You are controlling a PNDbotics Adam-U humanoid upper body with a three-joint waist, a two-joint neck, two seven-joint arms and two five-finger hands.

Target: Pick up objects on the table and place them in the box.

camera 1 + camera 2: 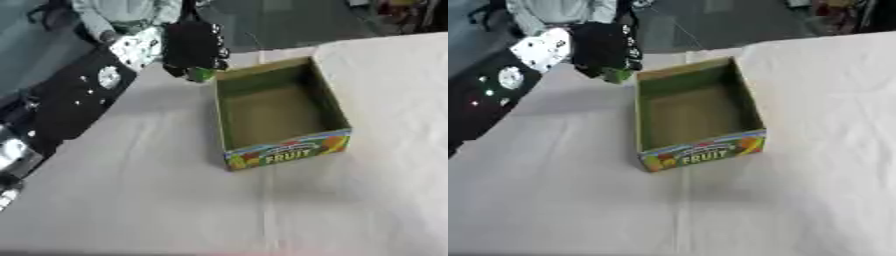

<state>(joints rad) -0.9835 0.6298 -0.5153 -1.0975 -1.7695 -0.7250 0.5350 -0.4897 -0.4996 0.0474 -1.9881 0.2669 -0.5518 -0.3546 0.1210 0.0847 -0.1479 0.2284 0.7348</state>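
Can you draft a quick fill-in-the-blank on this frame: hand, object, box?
1. The left hand has its fingers curled round a small ____ object.
2. The word printed on the front panel of the box is ____.
3. The inside of the box holds ____.
4. The held object hangs beside the box's far ____ corner.

Missing words: green; FRUIT; nothing; left
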